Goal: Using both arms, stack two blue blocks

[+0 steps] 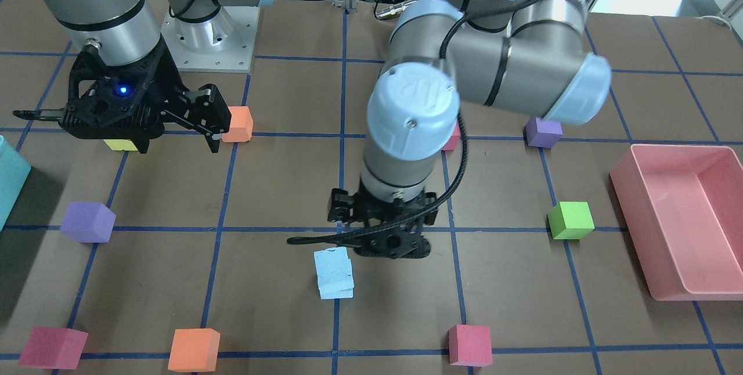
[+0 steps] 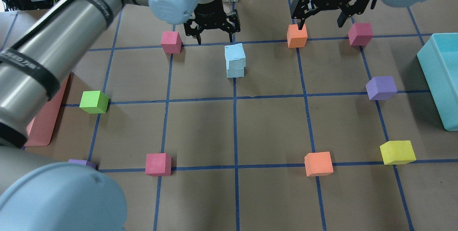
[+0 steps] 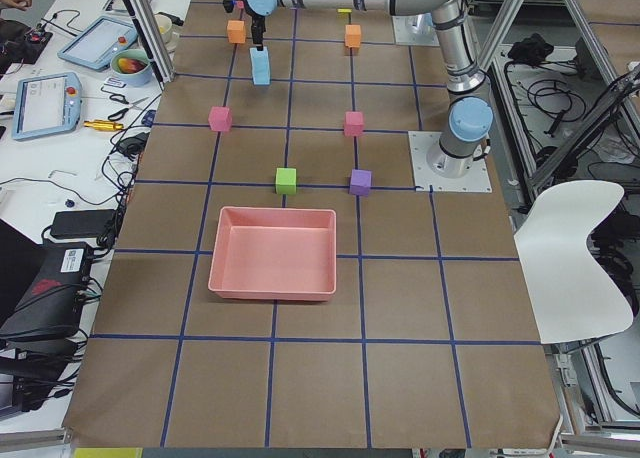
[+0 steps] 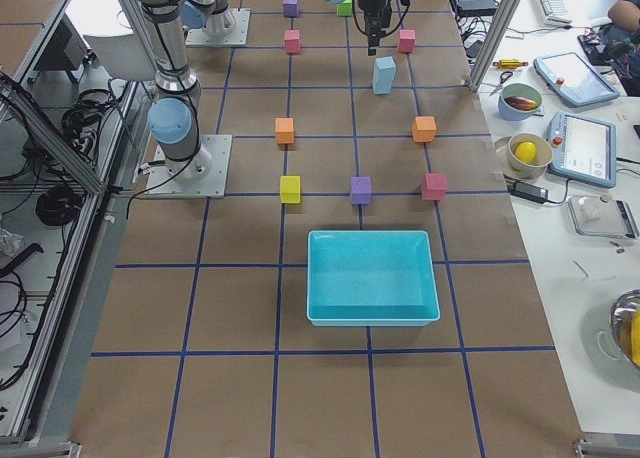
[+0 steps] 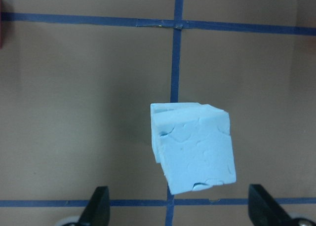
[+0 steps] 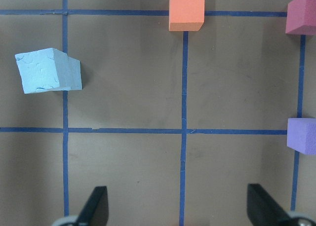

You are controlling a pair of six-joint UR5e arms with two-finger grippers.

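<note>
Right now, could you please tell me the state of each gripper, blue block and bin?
Left gripper: open, holding nothing.
Right gripper: open, holding nothing.
Upper blue block: stacked on the lower, twisted askew.
Lower blue block: flat on the table.
Pink bin: upright, nothing inside.
Teal bin: upright, nothing inside.

one camera hangs behind the robot [image 3: 462, 128] and looks down on the tabletop [image 2: 200, 131]; another faces it from across. two stand far off at the tabletop's ends. each wrist camera looks straight down, close; all six share the stacked blue blocks [image 2: 235, 61].
</note>
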